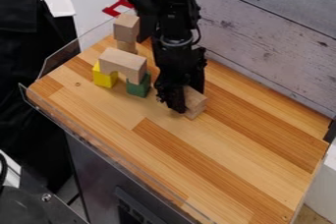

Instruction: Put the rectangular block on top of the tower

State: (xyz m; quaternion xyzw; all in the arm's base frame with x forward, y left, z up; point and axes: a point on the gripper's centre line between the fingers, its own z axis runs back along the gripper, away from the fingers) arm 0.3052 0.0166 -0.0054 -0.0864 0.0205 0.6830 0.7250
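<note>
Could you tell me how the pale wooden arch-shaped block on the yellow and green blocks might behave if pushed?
The pale wooden arch-shaped block looks like solid wood, so it should stay stiff. It bridges two separate supports, the yellow block and the green block, so a push would probably make it slide or tip off.

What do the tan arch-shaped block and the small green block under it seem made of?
The tan arch-shaped block looks like bare, matte wood: natural tan, no gloss. The small green block is probably painted wood, its colour even, though plastic is possible.
</note>
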